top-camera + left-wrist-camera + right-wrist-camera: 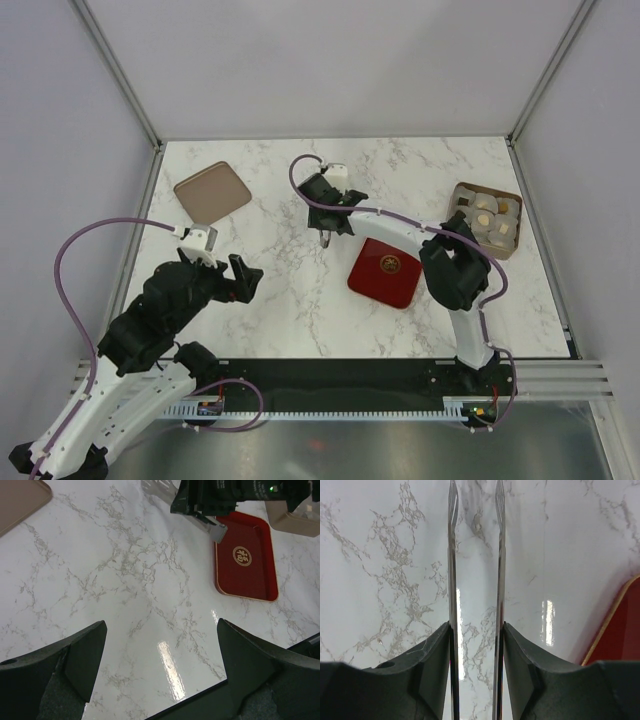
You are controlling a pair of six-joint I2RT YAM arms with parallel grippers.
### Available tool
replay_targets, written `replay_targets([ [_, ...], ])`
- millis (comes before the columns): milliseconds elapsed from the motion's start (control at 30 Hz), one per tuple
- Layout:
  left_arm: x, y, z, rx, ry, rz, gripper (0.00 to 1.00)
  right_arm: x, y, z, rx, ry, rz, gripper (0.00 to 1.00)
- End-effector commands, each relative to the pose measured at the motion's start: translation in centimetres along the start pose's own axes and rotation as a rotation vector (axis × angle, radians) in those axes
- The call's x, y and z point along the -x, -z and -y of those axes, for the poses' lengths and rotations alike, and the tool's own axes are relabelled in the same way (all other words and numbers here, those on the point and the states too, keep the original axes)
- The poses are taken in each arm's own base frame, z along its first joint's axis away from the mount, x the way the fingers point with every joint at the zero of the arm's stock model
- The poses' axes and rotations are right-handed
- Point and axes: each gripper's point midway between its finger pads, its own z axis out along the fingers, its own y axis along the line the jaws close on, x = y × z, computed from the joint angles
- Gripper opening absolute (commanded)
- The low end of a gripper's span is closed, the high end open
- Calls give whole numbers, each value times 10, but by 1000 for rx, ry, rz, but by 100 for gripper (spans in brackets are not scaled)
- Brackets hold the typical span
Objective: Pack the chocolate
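Observation:
The chocolate, several cream and tan pieces, lies in a brown box at the right of the table. A red tray with a gold emblem lies near the middle, and also shows in the left wrist view as the red tray. My right gripper hovers just left of the tray, shut on metal tongs. The tong arms stand apart with only bare marble between their tips. My left gripper hangs open over bare marble at the near left, far from the chocolate.
A tan square lid lies at the far left of the marble table. The right arm's elbow sits between the tray and the box. Grey walls enclose the table on three sides.

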Motion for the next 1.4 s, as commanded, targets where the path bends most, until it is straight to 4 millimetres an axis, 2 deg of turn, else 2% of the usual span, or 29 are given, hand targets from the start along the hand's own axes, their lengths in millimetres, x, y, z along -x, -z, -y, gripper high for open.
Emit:
replay_targets([
  [0, 7, 1, -4, 32, 26, 33, 100, 13, -12, -26, 9, -86, 108, 52],
  [133, 7, 2, -6, 42, 30, 39, 100, -14, -28, -38, 18, -47, 76, 54],
  [267, 6, 1, -6, 43, 29, 33, 100, -36, -33, -36, -1, -38, 50, 62],
  [367, 5, -1, -6, 46, 27, 23, 100, -43, -34, -35, -5, -28, 42, 68],
  [467, 5, -1, -8, 59, 29, 23, 100, -44, -32, -36, 3, -30, 33, 76],
  [600, 7, 0, -12, 79, 37, 36, 100, -39, -25, -34, 0, -7, 34, 98],
  [733, 8, 1, -14, 94, 41, 36, 100, -34, -11, -36, 29, 5, 22, 98],
  [767, 7, 0, -15, 102, 41, 33, 100, -27, -1, -37, 49, 2, 29, 98],
  [833, 10, 0, -17, 115, 39, 37, 100, -29, 12, -36, 80, 28, 6, 97],
  [867, 12, -1, -16, 116, 30, 32, 100, -16, 33, -37, 117, 20, 25, 96],
  [933, 16, -4, -16, 127, 6, 22, 100, -21, 50, -27, 147, 53, 4, 96],
  [967, 19, -11, -17, 154, -9, -2, 100, -4, 78, -25, 193, 37, 44, 95],
  [1000, 23, -15, -24, 202, -24, -3, 100, -15, 81, -11, 182, 55, 27, 95],
  [1033, 26, -19, -27, 232, -56, -12, 100, -16, 91, -5, 197, 60, 32, 94],
  [1067, 37, -23, -27, 251, -73, -14, 100, -1, 117, 0, 242, 55, 82, 95],
  [1100, 34, -37, -30, 293, -108, -67, 100, -18, 117, 16, 231, 78, 62, 95],
  [1133, 47, -43, -28, 303, -145, -68, 100, -8, 140, 22, 275, 77, 103, 95],
  [1167, 50, -52, -29, 325, -172, -85, 100, -22, 141, 36, 265, 93, 86, 95],
  [1200, 45, -71, -40, 395, -235, -149, 100, -22, 148, 42, 272, 85, 98, 95],
  [1233, 47, -81, -45, 421, -259, -167, 99, -15, 165, 48, 301, 59, 134, 95],
  [1267, 60, -91, -53, 454, -252, -150, 99, -26, 165, 55, 306, 66, 122, 95],
  [1300, 48, -114, -58, 446, -278, -226, 98, -26, 170, 60, 316, 63, 129, 95],
  [1333, 47, -126, -62, 434, -271, -247, 97, -27, 175, 64, 323, 57, 137, 94],
  [1367, 60, -140, -75, 442, -235, -226, 96, -28, 186, 71, 343, 44, 151, 94],
])
